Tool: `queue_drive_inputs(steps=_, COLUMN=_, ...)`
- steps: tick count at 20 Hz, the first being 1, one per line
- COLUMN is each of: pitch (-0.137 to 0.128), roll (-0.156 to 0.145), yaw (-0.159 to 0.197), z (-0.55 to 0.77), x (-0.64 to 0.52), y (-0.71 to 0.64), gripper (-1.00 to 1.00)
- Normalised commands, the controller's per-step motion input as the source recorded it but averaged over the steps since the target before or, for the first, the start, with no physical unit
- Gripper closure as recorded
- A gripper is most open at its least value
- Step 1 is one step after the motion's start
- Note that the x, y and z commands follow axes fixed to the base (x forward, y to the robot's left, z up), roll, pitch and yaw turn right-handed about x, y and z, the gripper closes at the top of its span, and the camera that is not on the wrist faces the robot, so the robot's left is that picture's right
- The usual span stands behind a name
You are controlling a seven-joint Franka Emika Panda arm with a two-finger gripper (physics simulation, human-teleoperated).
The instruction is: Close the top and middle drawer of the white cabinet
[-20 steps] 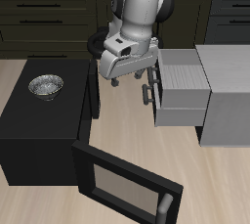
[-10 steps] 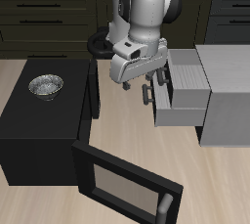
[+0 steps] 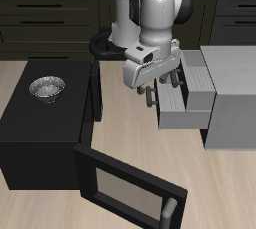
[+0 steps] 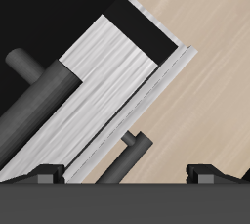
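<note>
Wooden table [image 3: 120, 138], arm bent downward, claw [image 3: 158, 85] at white cabinet [image 3: 235, 103] drawers

The white cabinet [image 3: 232, 93] is a pale grey-white box standing on the table. Two of its drawers stand pulled out from its front face, stacked one over the other. The top drawer [image 3: 190, 74] shows as an open tray with ribbed-looking walls, drawn out less far than the one beneath it. The middle drawer [image 3: 188, 111] lies directly below, its front panel flat and plain. Dark bar handles [image 3: 153, 97] stick out from the drawer fronts. In the wrist view the top drawer's front [image 4: 98, 96] runs diagonally, streaked white, with a dark handle [image 4: 37, 106] along it and a second handle [image 4: 129, 153] lower on the cabinet.
</note>
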Motion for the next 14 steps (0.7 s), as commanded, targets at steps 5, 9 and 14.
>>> queue_drive_inputs(steps=5, pitch=0.002, roll=0.037, yaw=0.002, z=-0.07, x=-0.03, y=0.18, gripper=-1.0)
queue_drive_inputs(steps=9, pitch=-0.009, roll=0.037, yaw=-0.004, z=-0.07, x=0.0, y=0.22, gripper=-1.0)
queue_drive_inputs(steps=14, pitch=-0.01, roll=0.028, yaw=0.003, z=-0.09, x=0.01, y=0.16, gripper=-1.0)
